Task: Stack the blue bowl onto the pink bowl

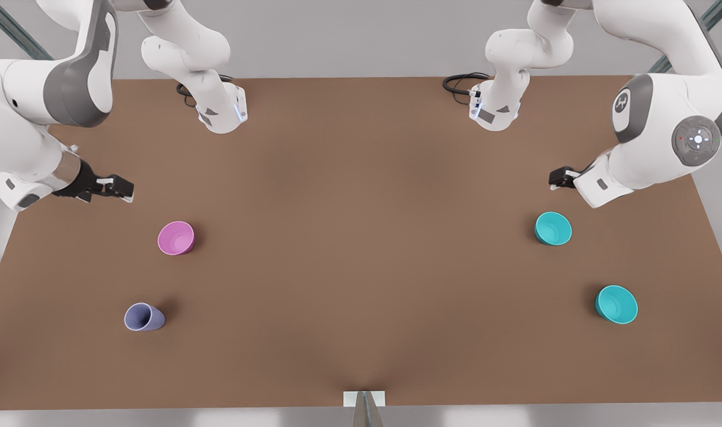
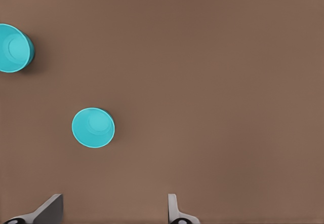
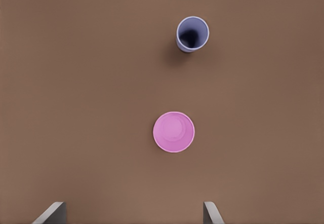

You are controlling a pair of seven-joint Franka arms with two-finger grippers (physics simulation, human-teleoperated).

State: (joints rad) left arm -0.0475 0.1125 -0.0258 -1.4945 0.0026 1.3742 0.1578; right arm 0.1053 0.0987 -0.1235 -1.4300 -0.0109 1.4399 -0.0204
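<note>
**While both tools hang open, the two bowls sit well apart**

Front view: the brown desk (image 1: pixel 361 178) carries four things. The pink bowl (image 1: pixel 176 238) stands upright on the front view's left, with a lavender cup (image 1: pixel 143 316) near it toward the desk's near edge. The blue bowl (image 1: pixel 553 228) stands upright on the front view's right, and a slightly wider teal bowl (image 1: pixel 616 304) stands near it, closer to the near edge. The right tool (image 1: pixel 121 188) hovers above the desk near the pink bowl. The left tool (image 1: pixel 555 178) hovers near the blue bowl. Neither touches anything.

Left wrist view: the left tool (image 2: pixel 114 211) has its fingers (image 2: pixel 50 209) spread apart and holds nothing. The blue bowl (image 2: pixel 93 127) lies below it on bare desk, with the wider teal bowl (image 2: pixel 12 47) farther off, cut by the frame edge.

Right wrist view: the right tool (image 3: pixel 132 213) likewise has its fingers (image 3: pixel 211 213) apart and empty. The pink bowl (image 3: pixel 173 132) sits below it, the lavender cup (image 3: pixel 192 34) beyond.
</note>
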